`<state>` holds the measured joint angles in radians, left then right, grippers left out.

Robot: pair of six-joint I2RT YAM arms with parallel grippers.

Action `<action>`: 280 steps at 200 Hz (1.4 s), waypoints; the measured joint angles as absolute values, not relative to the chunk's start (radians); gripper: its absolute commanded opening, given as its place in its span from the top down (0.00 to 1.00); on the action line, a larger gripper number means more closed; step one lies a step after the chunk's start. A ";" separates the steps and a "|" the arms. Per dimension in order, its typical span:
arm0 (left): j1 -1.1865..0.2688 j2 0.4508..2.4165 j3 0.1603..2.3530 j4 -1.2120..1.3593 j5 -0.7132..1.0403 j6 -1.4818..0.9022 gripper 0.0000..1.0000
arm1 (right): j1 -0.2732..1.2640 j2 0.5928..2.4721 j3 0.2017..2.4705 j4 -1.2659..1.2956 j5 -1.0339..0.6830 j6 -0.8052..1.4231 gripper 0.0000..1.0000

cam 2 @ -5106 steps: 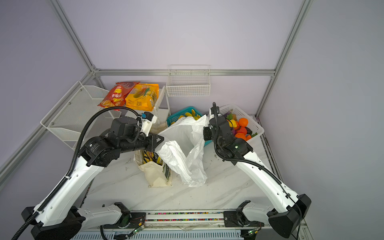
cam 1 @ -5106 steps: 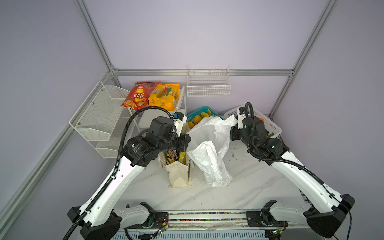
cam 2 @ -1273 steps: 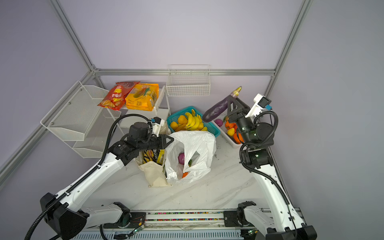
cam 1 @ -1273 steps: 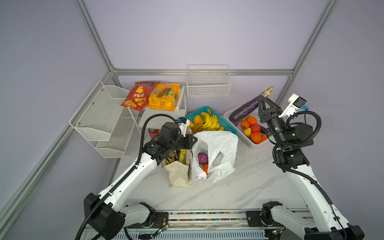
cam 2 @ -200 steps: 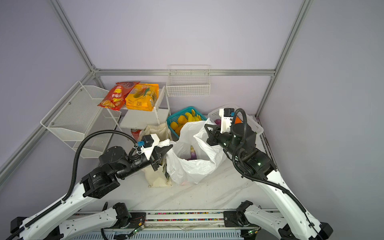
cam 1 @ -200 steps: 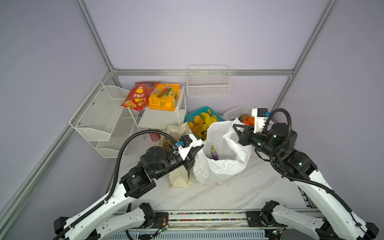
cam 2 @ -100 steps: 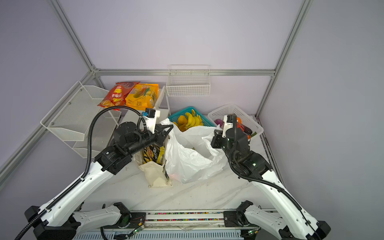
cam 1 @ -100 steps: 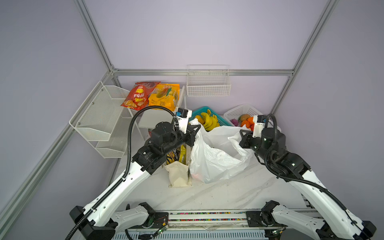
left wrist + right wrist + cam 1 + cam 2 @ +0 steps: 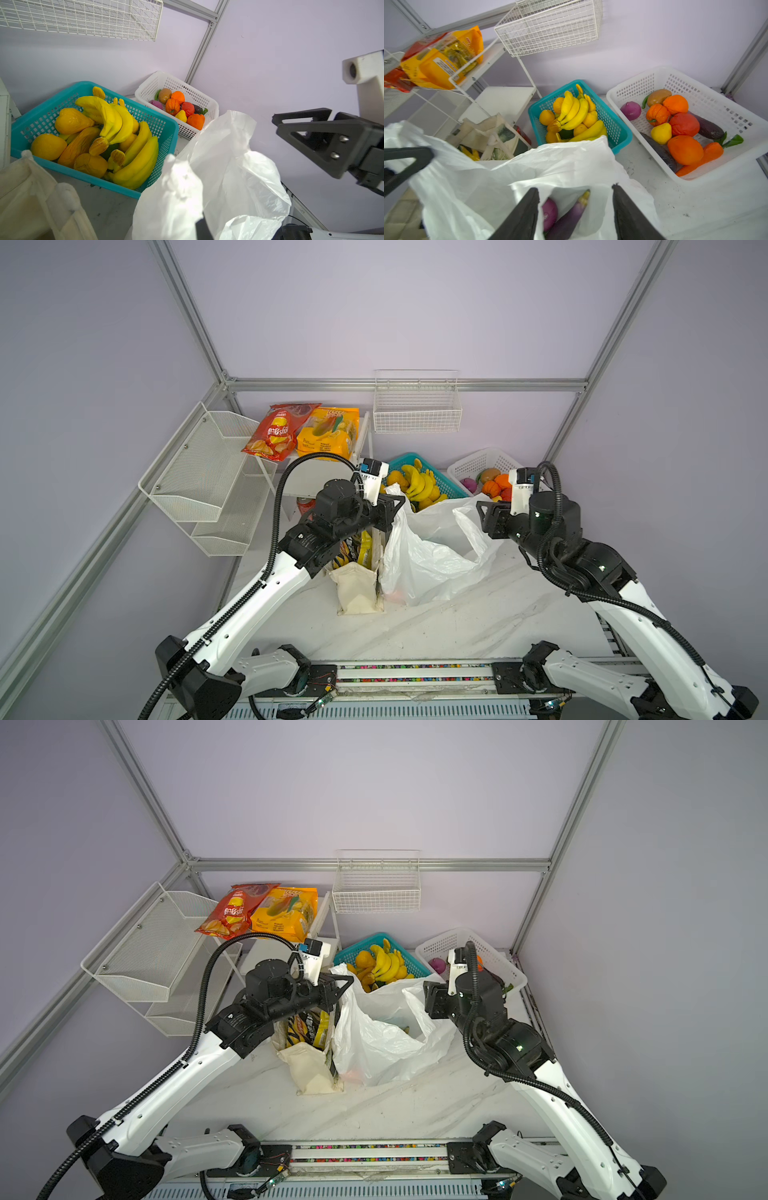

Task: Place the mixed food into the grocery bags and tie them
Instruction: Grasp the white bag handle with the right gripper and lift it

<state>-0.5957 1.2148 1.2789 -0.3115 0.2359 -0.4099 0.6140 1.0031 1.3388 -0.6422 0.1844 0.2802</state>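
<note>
Lilac walls point(image 9: 415, 302) all round, evenly lit, with silver frame rails point(image 9: 407, 384) meeting in the corners. A white wire basket point(image 9: 417, 414) hangs on the back wall, a white mesh rack point(image 9: 199, 485) stands at the left, and the marbled white bench point(image 9: 436, 626) lies below.

In both top views, cannot tell what fills the white plastic bag point(image 9: 428, 564). Just left of the bag, half sunk in the canvas tote point(image 9: 358, 593) under the left arm point(image 9: 316, 543): black chip bag point(image 9: 307, 1029). At the bag's mouth, cut by the frame edge: right gripper point(image 9: 574, 188), purple eggplant point(image 9: 569, 218).
</note>
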 measured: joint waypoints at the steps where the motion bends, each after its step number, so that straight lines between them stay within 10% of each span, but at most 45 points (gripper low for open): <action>1: -0.595 1.215 1.279 -0.311 0.236 -0.410 1.00 | 0.615 1.003 1.342 -0.645 0.182 0.278 0.37; 164: -0.576 1.215 1.279 -0.311 0.252 -0.410 1.00 | 0.826 1.212 1.431 -0.804 0.462 0.161 0.30; 222: -0.576 1.215 1.279 -0.310 0.272 -0.419 1.00 | 0.826 1.236 1.428 -0.778 0.527 0.117 0.76; 280: -0.576 1.214 1.279 -0.265 0.369 -0.455 1.00 | 0.816 1.135 1.483 -0.768 0.674 0.126 0.88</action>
